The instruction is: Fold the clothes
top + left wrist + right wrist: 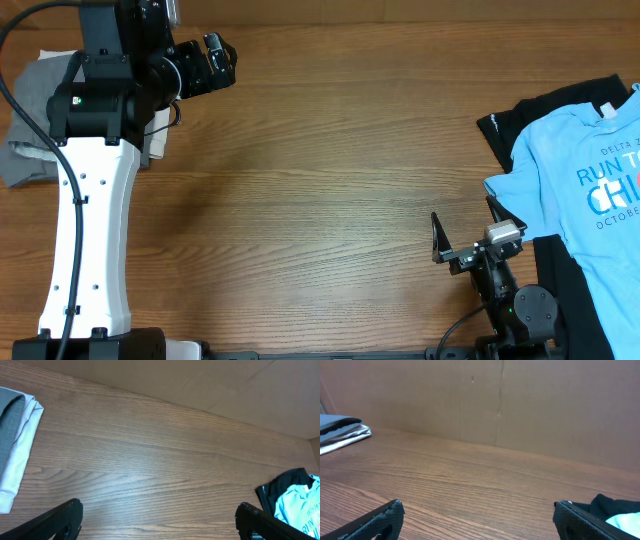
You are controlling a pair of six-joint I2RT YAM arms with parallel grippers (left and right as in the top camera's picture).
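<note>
The mid-grey shorts (28,95) lie folded on a stack at the table's far left, partly hidden by my left arm. They also show in the left wrist view (9,415) and, far off, in the right wrist view (335,423). My left gripper (222,62) is open and empty, to the right of the stack and apart from it; in the left wrist view (160,520) only bare wood lies between its fingers. My right gripper (466,228) is open and empty near the front right, also over bare wood in the right wrist view (477,520).
A pale beige garment (20,460) lies folded under the grey shorts. A light blue printed T-shirt (585,175) lies on a black garment (520,125) at the right edge, just right of my right gripper. A cardboard wall (520,405) stands behind the table.
</note>
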